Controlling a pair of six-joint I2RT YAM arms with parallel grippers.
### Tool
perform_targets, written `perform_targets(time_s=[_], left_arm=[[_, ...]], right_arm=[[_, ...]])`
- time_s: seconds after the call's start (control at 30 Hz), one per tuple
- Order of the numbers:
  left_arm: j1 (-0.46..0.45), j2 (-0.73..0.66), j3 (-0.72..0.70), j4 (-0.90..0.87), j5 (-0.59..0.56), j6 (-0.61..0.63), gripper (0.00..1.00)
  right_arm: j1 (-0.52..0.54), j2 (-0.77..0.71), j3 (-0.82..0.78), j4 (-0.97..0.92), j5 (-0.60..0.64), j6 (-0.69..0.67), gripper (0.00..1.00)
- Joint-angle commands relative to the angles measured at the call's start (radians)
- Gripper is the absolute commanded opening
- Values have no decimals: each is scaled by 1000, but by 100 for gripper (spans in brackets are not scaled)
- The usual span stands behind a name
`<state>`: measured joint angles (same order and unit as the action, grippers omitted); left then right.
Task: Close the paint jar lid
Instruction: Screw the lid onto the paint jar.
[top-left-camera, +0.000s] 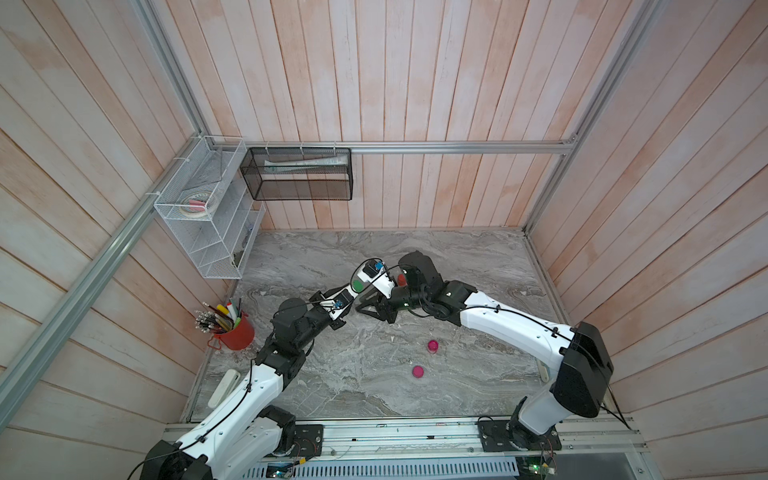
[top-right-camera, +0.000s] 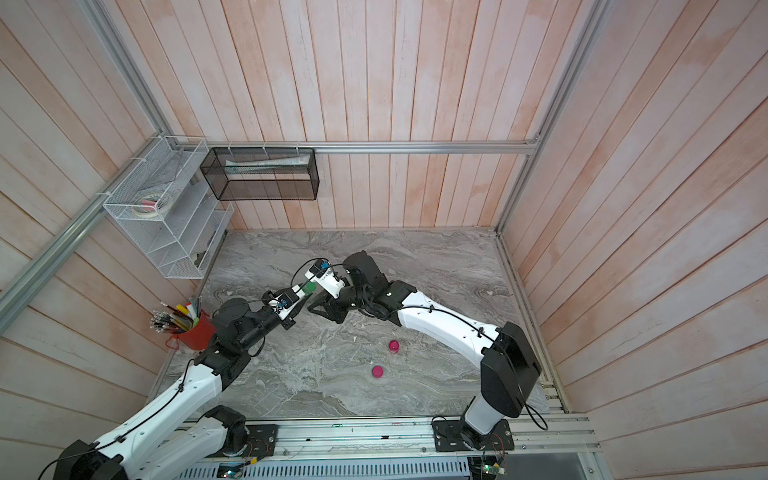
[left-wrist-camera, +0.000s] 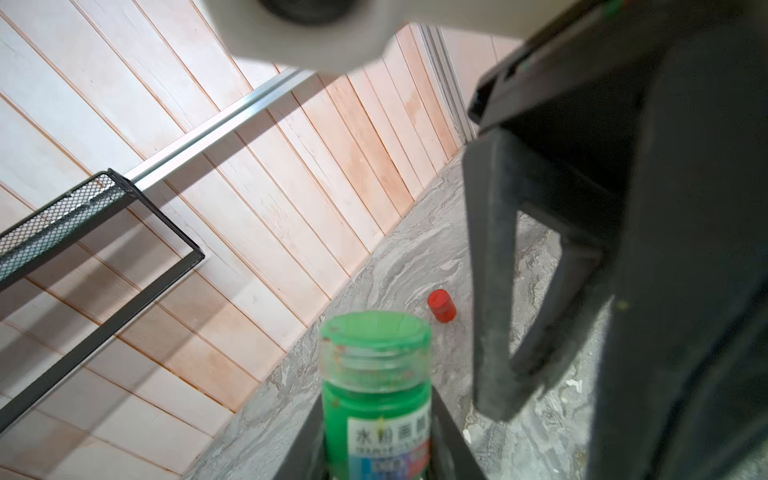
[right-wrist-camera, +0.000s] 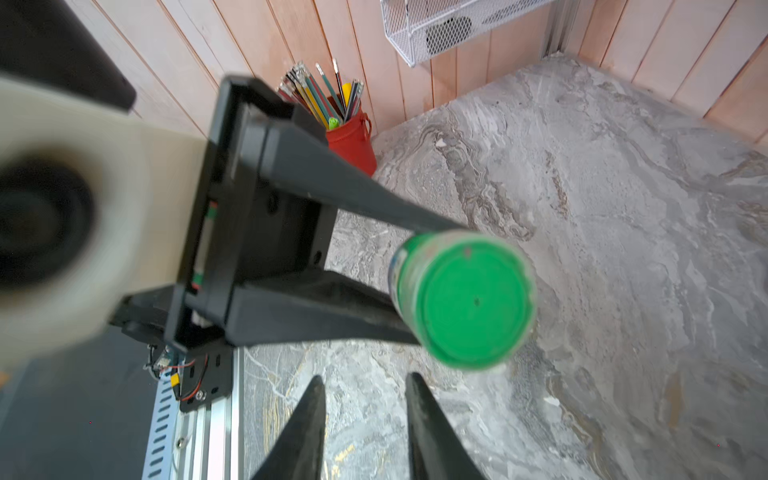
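A green paint jar (left-wrist-camera: 376, 399) with a printed label is held above the marble table near its middle, my left gripper (left-wrist-camera: 377, 415) shut on its body. Its lid (right-wrist-camera: 469, 301) is green and round and sits on the jar's mouth, with the threaded neck showing under it. In both top views the jar (top-left-camera: 357, 285) (top-right-camera: 308, 288) shows as a green spot between the two wrists. My right gripper (right-wrist-camera: 365, 377) hangs close beside the jar, open, with only marble between its fingers (left-wrist-camera: 494, 291).
A small red jar (left-wrist-camera: 441, 305) stands on the table behind the arms. A pink jar and a loose pink lid are nearer the front. A red cup of pencils (top-left-camera: 235, 332) is at the left wall, under a white wire shelf (top-left-camera: 208, 208).
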<state>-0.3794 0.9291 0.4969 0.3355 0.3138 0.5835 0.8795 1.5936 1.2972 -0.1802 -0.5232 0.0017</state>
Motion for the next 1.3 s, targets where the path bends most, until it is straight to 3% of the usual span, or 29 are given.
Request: perform_targets(time_s=[0.0, 0.23, 0.5, 0.63, 0.9, 1.27], left_arm=[[0, 14, 33, 33, 1, -6, 29], [0, 21, 44, -6, 68, 8, 29], [0, 36, 88, -143, 396, 22, 30], [0, 61, 115, -174, 508, -5, 30], [1, 68, 112, -155, 494, -17, 30], [0, 66, 108, -148, 465, -14, 30]], right_arm=[[-4, -59, -31, 5, -6, -26, 34], [-47, -163, -100, 80, 150, -50, 34], [-100, -239, -176, 142, -23, -224, 35], [-106, -273, -202, 171, -81, -282, 38], [-106, -232, -145, 95, -139, -301, 48], [-78, -189, -122, 72, -83, -298, 49]])
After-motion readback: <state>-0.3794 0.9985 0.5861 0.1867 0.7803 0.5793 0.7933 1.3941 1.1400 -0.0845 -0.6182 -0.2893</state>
